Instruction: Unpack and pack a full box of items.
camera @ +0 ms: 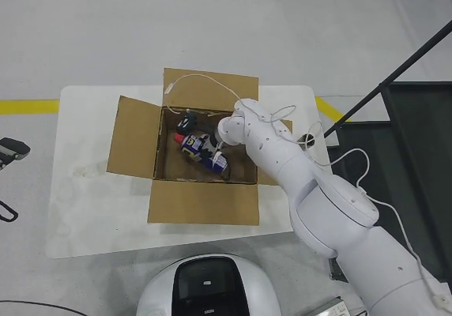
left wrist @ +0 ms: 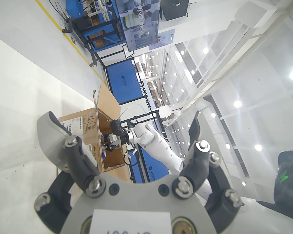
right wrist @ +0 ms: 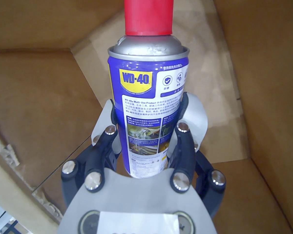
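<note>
Your right gripper (right wrist: 149, 113) is clamped on the blue aerosol spray can (right wrist: 146, 74) inside the cardboard box (right wrist: 258, 49). The can's long axis runs straight out from the palm, red cap away from the wrist. Your left gripper (left wrist: 122, 127) gapes empty, well apart from the box. The can's label has a yellow logo and small print, not transcribed.
</note>
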Tool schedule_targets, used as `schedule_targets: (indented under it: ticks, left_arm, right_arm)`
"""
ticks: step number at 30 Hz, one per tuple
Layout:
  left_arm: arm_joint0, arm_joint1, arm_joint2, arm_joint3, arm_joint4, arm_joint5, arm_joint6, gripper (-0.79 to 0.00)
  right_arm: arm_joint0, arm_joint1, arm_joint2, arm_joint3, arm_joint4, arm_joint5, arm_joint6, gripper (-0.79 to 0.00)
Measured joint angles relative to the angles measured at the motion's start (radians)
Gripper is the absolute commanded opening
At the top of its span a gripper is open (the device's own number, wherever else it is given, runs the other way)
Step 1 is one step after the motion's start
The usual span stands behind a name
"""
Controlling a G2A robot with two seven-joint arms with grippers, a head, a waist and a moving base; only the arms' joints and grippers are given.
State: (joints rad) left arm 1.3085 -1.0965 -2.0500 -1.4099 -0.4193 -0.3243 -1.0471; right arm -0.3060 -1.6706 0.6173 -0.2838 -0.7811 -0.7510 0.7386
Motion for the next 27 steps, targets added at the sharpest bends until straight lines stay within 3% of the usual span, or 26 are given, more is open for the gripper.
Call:
schedule_targets:
  ticks: [10, 14, 23, 27]
  left_arm:
    - [0.000, 0.000, 0.000, 0.000, 0.000, 0.000, 0.000, 0.000]
    - [0.000, 0.000, 0.000, 0.000, 0.000, 0.000, 0.000, 0.000]
    - [0.000, 0.000, 0.000, 0.000, 0.000, 0.000, 0.000, 0.000]
    - [0.000, 0.000, 0.000, 0.000, 0.000, 0.000, 0.000, 0.000]
  right_arm:
    - [0.002, 0.121, 0.090, -0.003, 0.003, -0.233, -0.251, -0.785]
    - [-0.056, 0.187, 0.130, -0.113, 0.026, -0.263, -0.326, -0.785]
    - [-0.296, 0.387, 0.297, -0.616, 0.126, -0.261, -0.202, -0.785]
    - [-0.339, 0.413, 0.335, -0.708, 0.143, -0.261, -0.169, -0.785]
